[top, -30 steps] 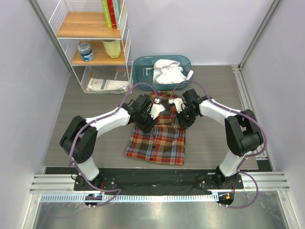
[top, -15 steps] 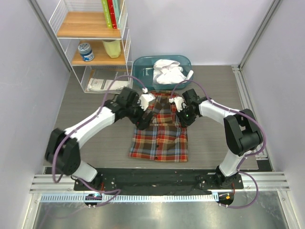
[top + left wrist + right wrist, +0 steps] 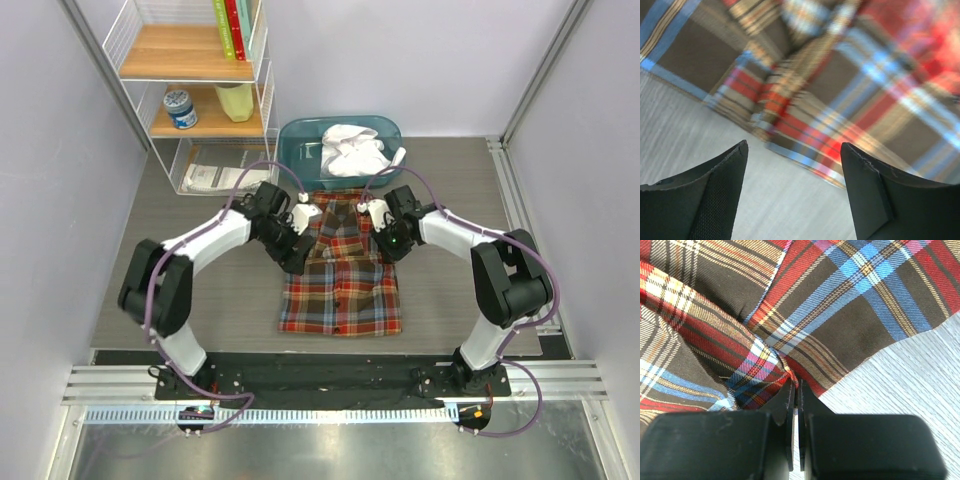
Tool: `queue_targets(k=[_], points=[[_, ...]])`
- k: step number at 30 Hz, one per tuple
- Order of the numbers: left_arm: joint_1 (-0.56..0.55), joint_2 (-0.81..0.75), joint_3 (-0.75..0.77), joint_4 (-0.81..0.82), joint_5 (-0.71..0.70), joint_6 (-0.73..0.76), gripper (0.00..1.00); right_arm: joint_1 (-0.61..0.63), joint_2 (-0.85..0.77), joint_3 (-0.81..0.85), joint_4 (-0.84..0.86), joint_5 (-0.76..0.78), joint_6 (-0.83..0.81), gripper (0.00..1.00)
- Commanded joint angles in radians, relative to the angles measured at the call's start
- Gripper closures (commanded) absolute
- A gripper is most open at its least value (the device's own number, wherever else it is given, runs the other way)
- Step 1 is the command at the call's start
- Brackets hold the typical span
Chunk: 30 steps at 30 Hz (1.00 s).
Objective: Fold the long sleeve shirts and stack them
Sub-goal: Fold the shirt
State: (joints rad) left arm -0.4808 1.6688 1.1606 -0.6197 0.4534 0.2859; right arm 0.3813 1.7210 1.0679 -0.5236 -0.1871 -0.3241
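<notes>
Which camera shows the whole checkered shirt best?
The top external view: it shows almost all of the plaid shirt, spread flat. The left wrist view shows only a blurry edge, the right wrist view a close-up patch.

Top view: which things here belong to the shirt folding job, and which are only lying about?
Job in hand:
plaid shirt, pinched by the shut right gripper
left gripper, open at the shirt's edge
white garment, in the teal bin

Lying about:
shelf
books
jar
yellow container
papers
</notes>
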Motion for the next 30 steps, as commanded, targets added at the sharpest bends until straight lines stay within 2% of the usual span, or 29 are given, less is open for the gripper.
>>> queue_targets(k=[1, 3, 6, 7, 9, 16, 18, 19, 21, 24, 30], points=[[0.044, 0.097, 0.097, -0.043, -0.021, 0.087, 0.27, -0.007, -0.052, 0.010, 0.013, -0.018, 0.000, 0.99], [0.044, 0.135, 0.117, -0.057, -0.021, 0.111, 0.30, -0.005, -0.054, 0.014, 0.008, -0.028, 0.000, 0.99], [0.045, 0.163, 0.132, -0.092, 0.011, 0.136, 0.43, -0.005, -0.060, 0.018, 0.004, -0.037, 0.005, 0.99], [0.044, 0.169, 0.133, -0.101, 0.022, 0.140, 0.54, -0.005, -0.066, 0.020, 0.001, -0.041, 0.007, 0.99], [0.044, 0.167, 0.131, -0.106, 0.051, 0.144, 0.61, -0.005, -0.069, 0.026, -0.007, -0.043, 0.007, 0.99], [0.044, 0.196, 0.160, -0.140, 0.088, 0.144, 0.63, -0.005, -0.069, 0.038, -0.013, -0.054, 0.010, 0.99], [0.048, 0.212, 0.174, -0.141, 0.079, 0.142, 0.68, -0.005, -0.066, 0.040, -0.013, -0.055, 0.011, 0.99], [0.056, 0.213, 0.178, -0.134, 0.073, 0.136, 0.77, -0.005, -0.063, 0.040, -0.015, -0.054, 0.011, 0.99], [0.070, 0.206, 0.195, -0.129, 0.073, 0.127, 0.83, -0.007, -0.070, 0.046, -0.015, -0.049, 0.011, 0.99], [0.094, 0.192, 0.214, -0.129, 0.076, 0.119, 0.98, -0.012, -0.083, 0.058, -0.019, -0.045, 0.005, 0.99], [0.107, 0.181, 0.228, -0.139, 0.099, 0.122, 1.00, -0.013, -0.074, 0.064, -0.027, -0.051, 0.000, 0.99]])
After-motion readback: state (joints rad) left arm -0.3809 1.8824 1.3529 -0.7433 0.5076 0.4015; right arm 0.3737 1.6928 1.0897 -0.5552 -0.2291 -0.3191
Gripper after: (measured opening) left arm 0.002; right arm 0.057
